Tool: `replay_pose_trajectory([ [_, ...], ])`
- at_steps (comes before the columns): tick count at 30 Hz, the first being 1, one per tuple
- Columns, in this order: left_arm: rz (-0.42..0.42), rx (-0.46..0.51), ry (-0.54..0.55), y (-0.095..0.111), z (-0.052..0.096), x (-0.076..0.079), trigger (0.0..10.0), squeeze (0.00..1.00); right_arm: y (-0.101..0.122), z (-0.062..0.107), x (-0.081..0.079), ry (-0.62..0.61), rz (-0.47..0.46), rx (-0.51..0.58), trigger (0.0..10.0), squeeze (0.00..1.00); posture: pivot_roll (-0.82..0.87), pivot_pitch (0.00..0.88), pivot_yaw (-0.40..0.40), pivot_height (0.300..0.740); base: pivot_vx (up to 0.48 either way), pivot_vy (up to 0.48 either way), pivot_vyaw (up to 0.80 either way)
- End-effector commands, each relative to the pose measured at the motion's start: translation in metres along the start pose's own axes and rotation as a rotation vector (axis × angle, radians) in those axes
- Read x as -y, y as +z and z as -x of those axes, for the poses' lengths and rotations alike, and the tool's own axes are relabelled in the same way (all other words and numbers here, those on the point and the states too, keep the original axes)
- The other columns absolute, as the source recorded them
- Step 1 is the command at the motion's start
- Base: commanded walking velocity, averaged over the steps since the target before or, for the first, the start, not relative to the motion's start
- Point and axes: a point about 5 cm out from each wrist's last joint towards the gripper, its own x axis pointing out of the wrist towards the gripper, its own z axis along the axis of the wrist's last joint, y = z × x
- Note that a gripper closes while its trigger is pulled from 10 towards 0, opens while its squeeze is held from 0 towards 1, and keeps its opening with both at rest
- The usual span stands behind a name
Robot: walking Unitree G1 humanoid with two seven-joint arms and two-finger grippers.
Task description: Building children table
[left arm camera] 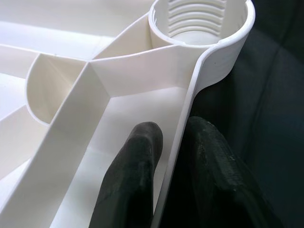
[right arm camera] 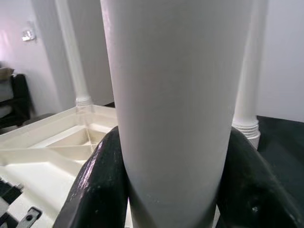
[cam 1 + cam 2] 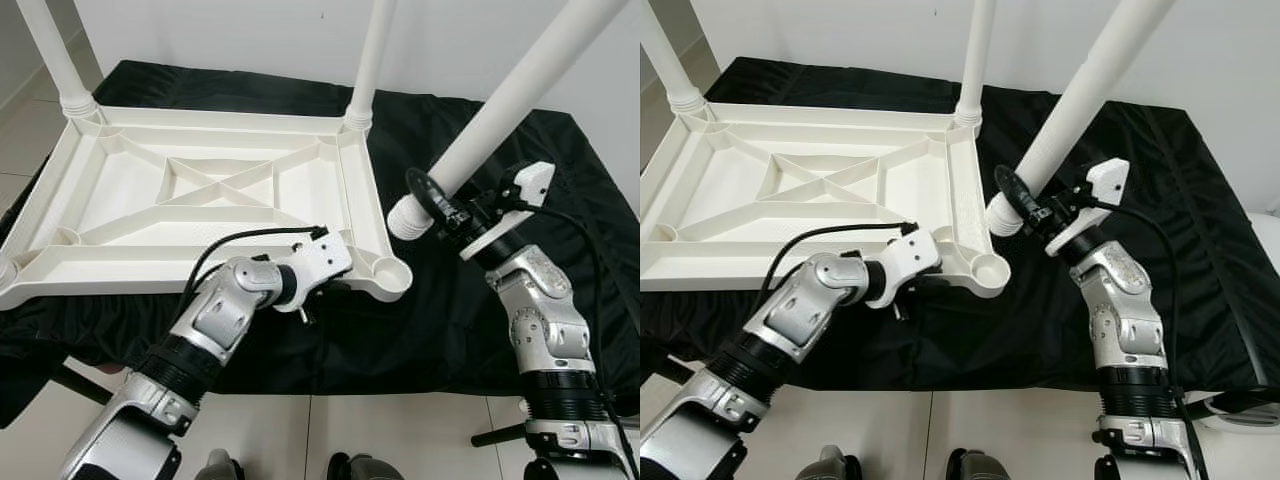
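Observation:
A white plastic tabletop point(image 3: 150, 255) lies upside down on a black cloth, ribs facing up. Two white legs point(image 3: 372, 60) stand screwed into its far corners. My left gripper point(image 1: 173, 156) is shut on the tabletop's near rim, one finger on each side of the wall, beside the open threaded socket point(image 3: 391, 270) at the near right corner. My right gripper point(image 3: 432, 207) is shut on a third white leg point(image 3: 520, 90). That leg hangs tilted, its threaded lower end point(image 3: 405, 220) just above and to the right of the socket.
The black cloth point(image 3: 480, 320) covers a low surface and hangs over its front edge. A white wall stands behind. Pale tiled floor lies in front. Another threaded socket point(image 3: 5, 270) sits at the tabletop's near left corner.

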Motion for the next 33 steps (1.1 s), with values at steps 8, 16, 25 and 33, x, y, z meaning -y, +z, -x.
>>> replay_pose_trajectory([
  [8, -0.016, -0.052, -0.014, -0.012, 0.015, 0.004, 10.0, 0.00, -0.020, 0.009, -0.011, 0.122, -0.040, -0.084, 10.0, 0.00, -0.01, 0.113, -0.068, 0.740, 0.000, 0.000, 0.00],
  [16, -0.027, -0.070, -0.022, -0.018, 0.027, 0.007, 10.0, 0.00, -0.022, 0.009, -0.016, 0.176, -0.066, -0.102, 10.0, 0.00, 0.00, 0.112, -0.070, 0.740, 0.000, 0.000, 0.00],
  [25, -0.030, -0.080, -0.028, -0.021, 0.031, 0.012, 10.0, 0.00, -0.024, 0.011, -0.028, 0.301, -0.096, -0.145, 10.0, 0.00, 0.00, 0.109, -0.080, 0.740, 0.000, 0.000, 0.00],
  [33, -0.029, -0.069, -0.022, -0.018, 0.028, 0.013, 10.0, 0.00, -0.025, 0.015, -0.035, 0.378, -0.105, -0.184, 10.0, 0.00, -0.01, 0.122, -0.085, 0.740, 0.000, 0.000, 0.00],
])
